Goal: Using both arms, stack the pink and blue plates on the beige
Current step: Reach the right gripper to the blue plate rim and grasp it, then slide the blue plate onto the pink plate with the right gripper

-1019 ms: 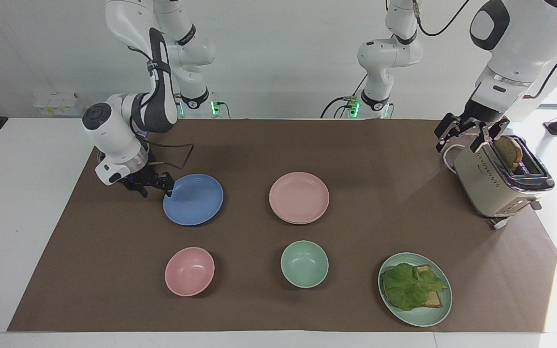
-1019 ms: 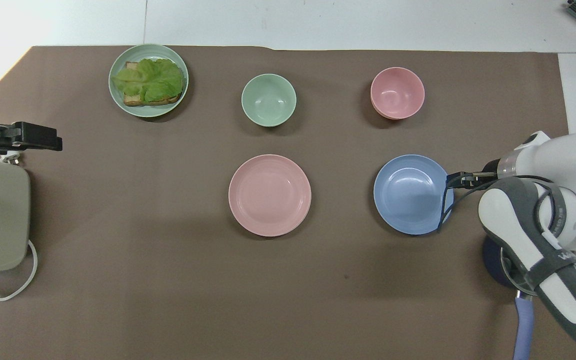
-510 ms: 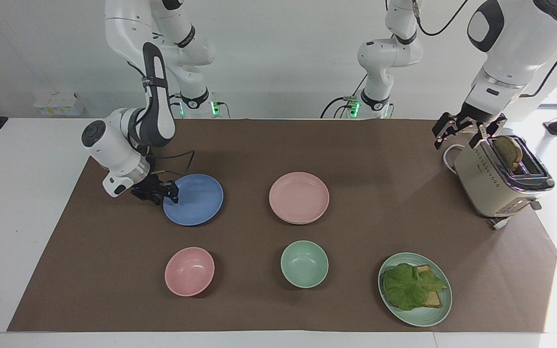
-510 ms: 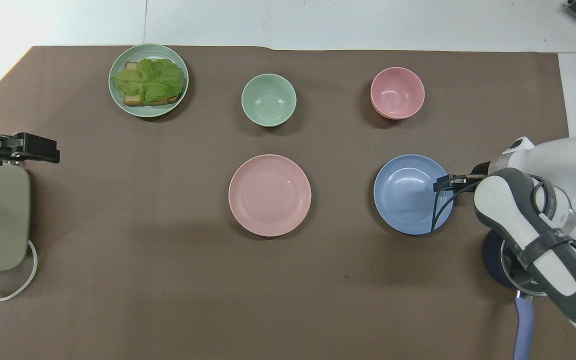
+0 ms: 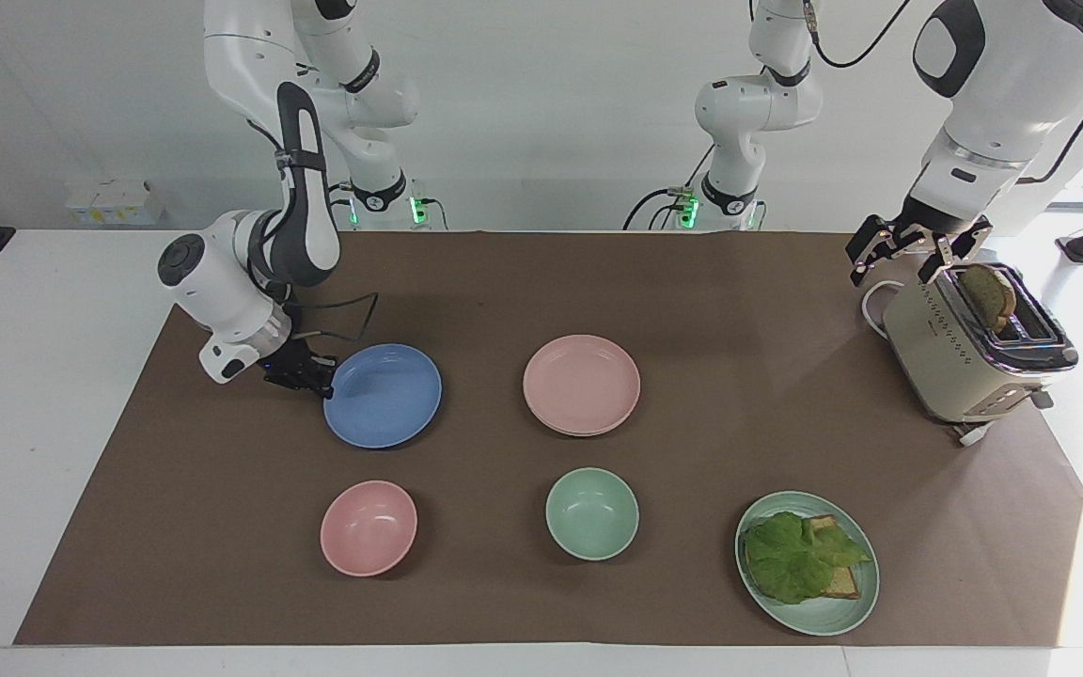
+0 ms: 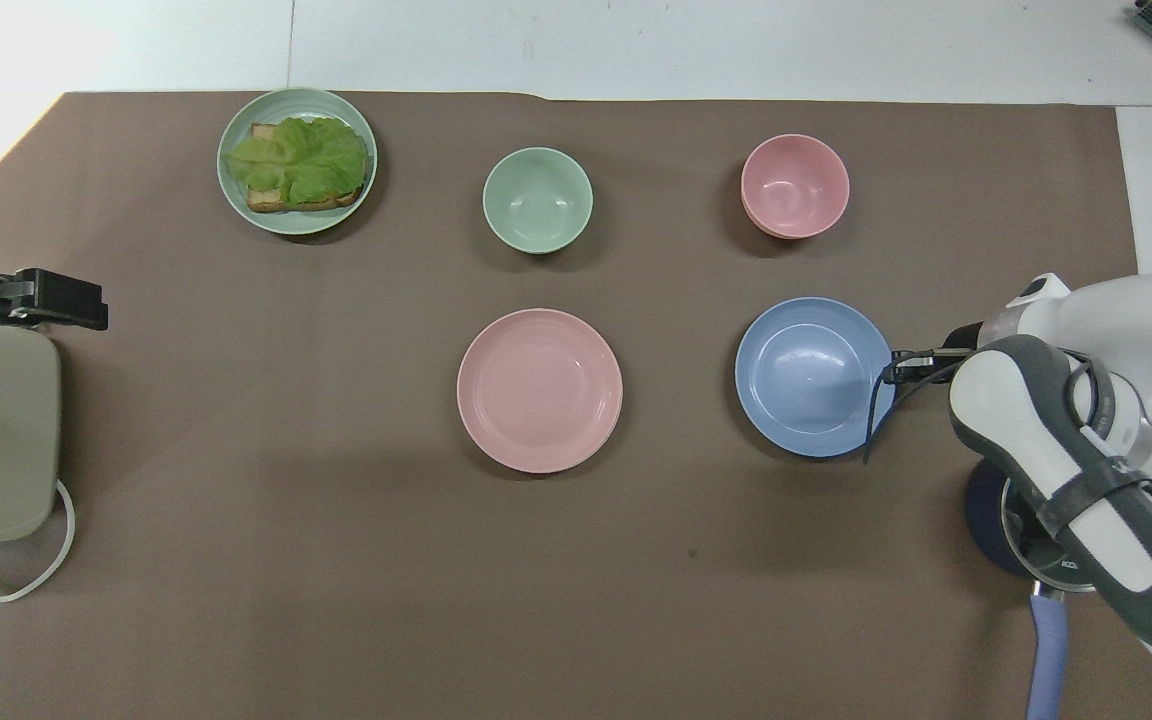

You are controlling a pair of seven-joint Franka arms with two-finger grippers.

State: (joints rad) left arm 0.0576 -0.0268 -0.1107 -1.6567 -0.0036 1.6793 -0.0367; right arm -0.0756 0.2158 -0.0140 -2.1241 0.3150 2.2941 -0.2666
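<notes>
A big white table (image 5: 34,376) stands by a plain, pale wall (image 5: 541,113). A wide brown mat (image 5: 541,282) covers most of the table top. A small white box (image 5: 109,202) sits at the table's edge by the wall. Bright light comes in at the left arm's end of the table, and the mat shines there.

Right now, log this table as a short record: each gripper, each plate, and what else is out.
right gripper: shut on the blue plate at its rim
left gripper: open, over the toaster, waiting
pink plate: flat on the brown mat, beside the blue plate
beige plate: cannot tell, none shows on its own
farther from robots: pink bowl, green bowl, green plate with lettuce and bread
</notes>
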